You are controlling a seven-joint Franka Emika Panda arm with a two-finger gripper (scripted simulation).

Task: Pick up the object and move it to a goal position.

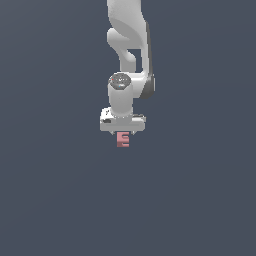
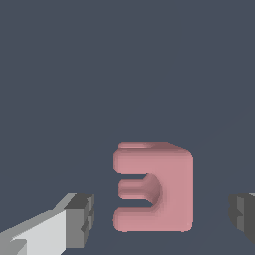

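- Exterior view: nothing else around, just flat dark blue-grey ground point(image 1: 200, 200) on every side of the arm; no obstacles near the block.
- Ext. view: pink-red E block point(image 1: 123, 139) sits right below the white gripper point(image 1: 123, 131), at mid-frame. Prongs point to the exterior view's right. Block is narrower than the gripper body.
- Ext. view: white arm point(image 1: 128, 40) comes down from the top edge, wrist approx. vertical, gripper pointing straight down over the block. Fingers barely seen from here, so contact w/ block can't be told in this view.
- Wrist view: same plain dark ground point(image 2: 124, 60), nothing else in sight.
- Wrist view: E block point(image 2: 159, 189) lies between the two fingers, three short prongs and two slots clearly seen. One dark finger pad point(image 2: 82, 219) on a white finger, the other pad point(image 2: 244, 216) at the frame edge.
- Wrist view: jaws spread wide, clear gap btw. each pad and the block; neither pad touches it. Gripper point(image 2: 162, 219) holds nothing.
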